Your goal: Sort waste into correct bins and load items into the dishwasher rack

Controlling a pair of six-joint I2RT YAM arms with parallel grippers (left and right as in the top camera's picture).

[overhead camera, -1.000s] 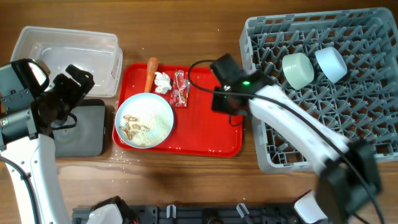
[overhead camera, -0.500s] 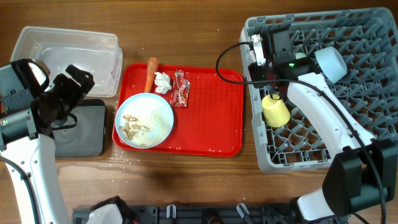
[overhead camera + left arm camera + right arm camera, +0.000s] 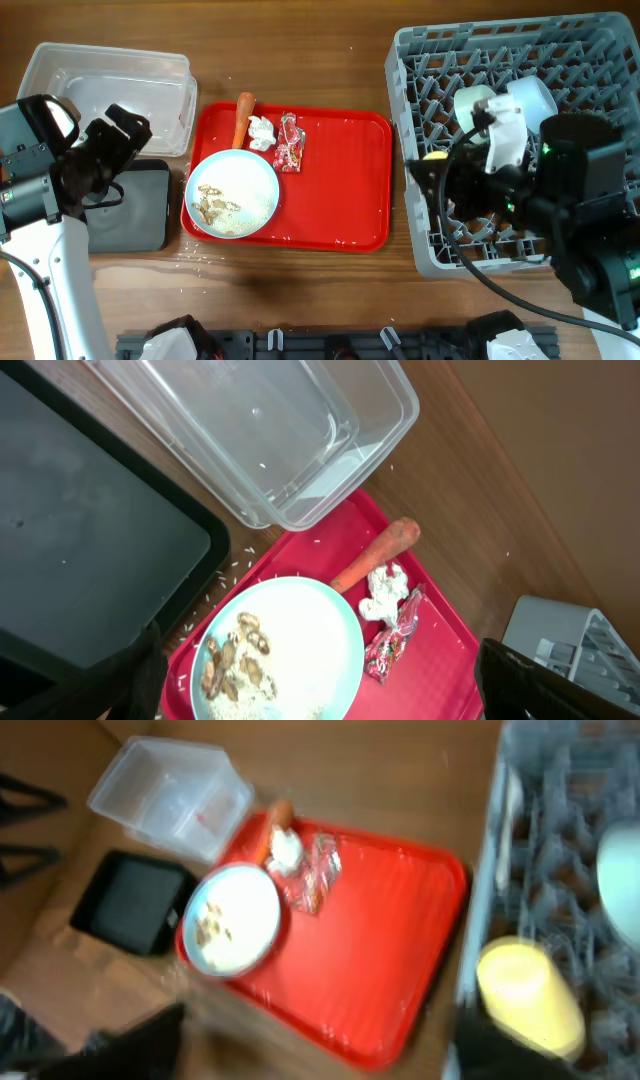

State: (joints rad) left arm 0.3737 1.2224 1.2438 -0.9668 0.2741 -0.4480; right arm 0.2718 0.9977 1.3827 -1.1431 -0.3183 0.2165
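Overhead: carrot piece (image 3: 243, 118) lies on red tray (image 3: 340, 200), long axis running far edge to near edge; left arm (image 3: 60, 170) is nearer.
Left wrist: left fingers (image 3: 525, 680) wide, empty; carrot ahead between them.
Right wrist: blurred; right fingers (image 3: 130, 1045) look spread, empty; yellow cup (image 3: 530, 995) sits in dishwasher rack (image 3: 540, 870).
Change: right arm now covers most of the cup; left arm unmoved.

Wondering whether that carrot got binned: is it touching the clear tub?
Apart. Left wrist view shows the carrot lying on the red tray, bare tray between it and the clear tub.
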